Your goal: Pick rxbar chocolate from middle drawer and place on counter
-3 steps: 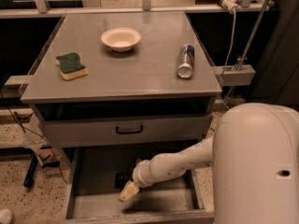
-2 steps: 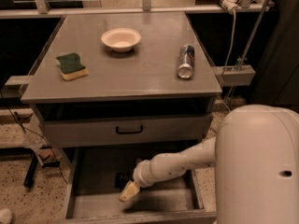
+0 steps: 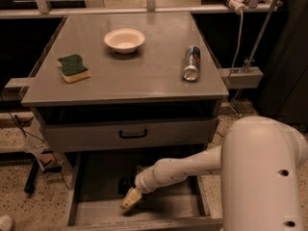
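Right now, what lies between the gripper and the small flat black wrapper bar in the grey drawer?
Nothing: in the camera view the gripper sits right beside the black wrapper bar, inside the grey drawer.

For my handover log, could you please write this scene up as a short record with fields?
gripper: gripper down inside the middle drawer, near its front
arm: arm reaches in from the right
middle drawer: pulled out, open
rxbar chocolate: rxbar chocolate lies on the drawer floor just behind the gripper; contact cannot be told
counter: counter holds a white bowl, a sponge and a can on its side
drawer front: drawer front above, shut
task state: bar not yet on counter
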You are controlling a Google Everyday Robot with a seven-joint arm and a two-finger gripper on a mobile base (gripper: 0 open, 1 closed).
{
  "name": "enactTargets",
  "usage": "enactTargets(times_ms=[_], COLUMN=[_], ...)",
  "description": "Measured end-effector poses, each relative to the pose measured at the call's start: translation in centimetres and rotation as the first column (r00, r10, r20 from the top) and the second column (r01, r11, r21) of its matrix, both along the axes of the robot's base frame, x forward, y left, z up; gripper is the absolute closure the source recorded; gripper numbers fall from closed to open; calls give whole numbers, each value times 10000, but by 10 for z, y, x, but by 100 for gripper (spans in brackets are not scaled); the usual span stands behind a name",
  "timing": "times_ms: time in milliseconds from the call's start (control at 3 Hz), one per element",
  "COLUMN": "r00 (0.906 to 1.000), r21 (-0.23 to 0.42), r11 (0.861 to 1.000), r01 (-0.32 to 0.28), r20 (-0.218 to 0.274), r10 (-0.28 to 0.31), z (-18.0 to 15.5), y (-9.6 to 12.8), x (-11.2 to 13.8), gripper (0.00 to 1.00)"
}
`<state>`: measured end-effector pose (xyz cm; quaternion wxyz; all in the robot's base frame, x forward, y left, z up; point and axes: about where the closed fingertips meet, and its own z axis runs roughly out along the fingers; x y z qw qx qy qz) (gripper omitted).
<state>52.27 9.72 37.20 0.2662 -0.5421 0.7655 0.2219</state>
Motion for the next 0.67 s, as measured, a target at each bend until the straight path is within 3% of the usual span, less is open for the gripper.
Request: enactTargets(times_ms=[667], r00=[9986], r21=[-133], r11=[9987], r01=[-499], r20=[143], r10=[500], z=[-13], y=[1], x=[0], gripper=[0])
